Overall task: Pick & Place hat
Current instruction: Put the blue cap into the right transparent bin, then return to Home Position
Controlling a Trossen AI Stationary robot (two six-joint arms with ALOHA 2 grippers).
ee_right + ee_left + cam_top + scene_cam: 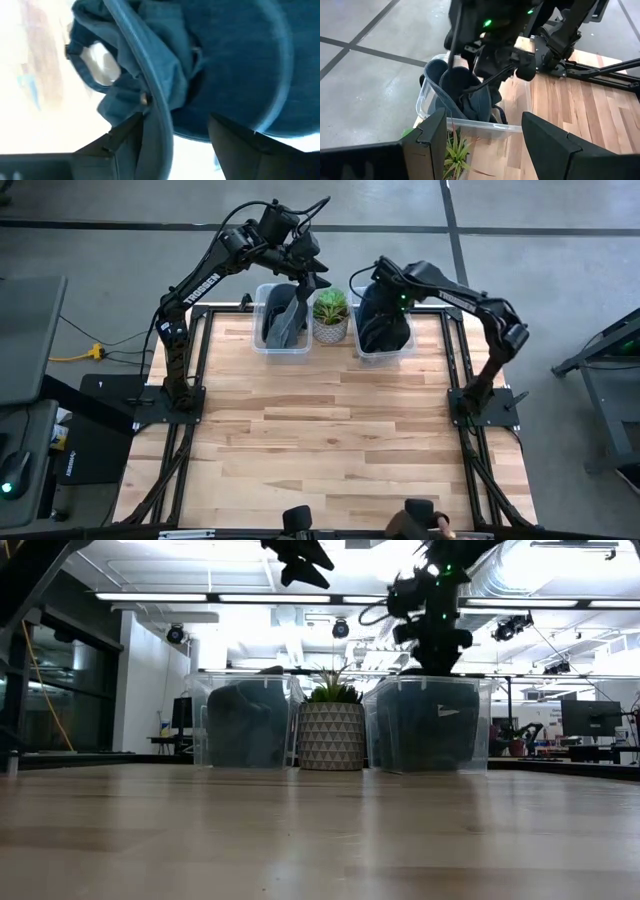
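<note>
Two clear bins stand at the table's far edge with a potted plant (331, 315) between them. The left bin (262, 340) holds a dark blue hat (285, 315). The right bin (405, 352) holds several dark blue hats (465, 97). My right gripper (175, 137) is open and reaches down into the right bin, with a hat brim's edge (161, 125) between its fingers. My left gripper (314, 278) is open and empty, high above the gap between the left bin and the plant. My right gripper comes from above, pointing down into the right bin, its open fingers (125, 142) on either side of a hat brim's edge (162, 135). I cannot tell whether they touch it. The hats lie in the bin.
The plant in its patterned pot (331, 735) stands close between the two bins (245, 720) (432, 725). The wooden table top (330, 440) stretches toward the near edge. Black frame rails (190, 380) run along both sides.
</note>
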